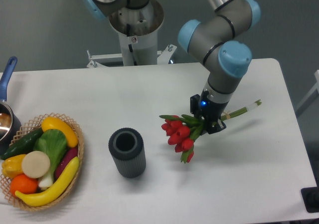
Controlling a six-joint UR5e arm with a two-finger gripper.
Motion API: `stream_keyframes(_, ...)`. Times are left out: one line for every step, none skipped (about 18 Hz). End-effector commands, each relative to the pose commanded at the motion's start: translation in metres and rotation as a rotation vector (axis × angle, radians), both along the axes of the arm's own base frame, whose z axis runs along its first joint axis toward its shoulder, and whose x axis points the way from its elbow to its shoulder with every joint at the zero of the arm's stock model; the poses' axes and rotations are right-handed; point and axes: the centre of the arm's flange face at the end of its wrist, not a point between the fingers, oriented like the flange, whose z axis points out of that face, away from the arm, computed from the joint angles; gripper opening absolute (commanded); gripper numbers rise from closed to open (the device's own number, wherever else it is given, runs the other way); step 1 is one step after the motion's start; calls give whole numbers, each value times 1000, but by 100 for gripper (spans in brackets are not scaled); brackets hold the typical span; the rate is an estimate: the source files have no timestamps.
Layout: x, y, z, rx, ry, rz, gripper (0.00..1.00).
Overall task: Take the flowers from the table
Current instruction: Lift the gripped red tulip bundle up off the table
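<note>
Your gripper point(209, 121) is clamped on the flowers point(182, 134) at the stems just behind the leaves, so the red heads droop left while the stem ends jut right; the bunch seems to hang just above the tabletop point(149, 94), right of the vase point(127, 152).

My bench point(259, 184) looks matt white and smooth; the vase point(127, 152) dark, ribbed, dull; the basket point(75, 171) woven wicker; my arm's joint caps point(234, 58) glossy blue plastic.
</note>
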Motion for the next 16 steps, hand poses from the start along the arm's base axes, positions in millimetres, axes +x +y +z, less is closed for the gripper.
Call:
stream_keyframes(-3,2,12,57,-12,15,38)
stream_keyframes(-5,6,25,111,-22,21,38)
stream_keyframes(-9,8,35,156,-36,38,38)
stream_keyframes(-10,12,44,192,-58,63,38)
stream_keyframes(-11,16,54,227,-84,93,38)
stream_keyframes(-11,20,63,259,-108,116,38)
stream_keyframes(-13,23,72,295,-127,130,38)
stream_keyframes(-12,26,81,336,-149,136,38)
stream_keyframes(-13,29,89,380,-172,138,38)
stream_keyframes(-13,31,97,419,-199,144,38)
stream_keyframes(-12,33,104,447,-226,156,38)
stream_keyframes(-14,33,110,469,-246,168,38)
stream_keyframes(-14,34,115,490,-261,167,38)
stream_keyframes(-12,36,119,513,-274,158,38)
stream_keyframes(-10,38,122,541,-292,147,38)
stream_keyframes(-8,40,123,572,-316,136,38)
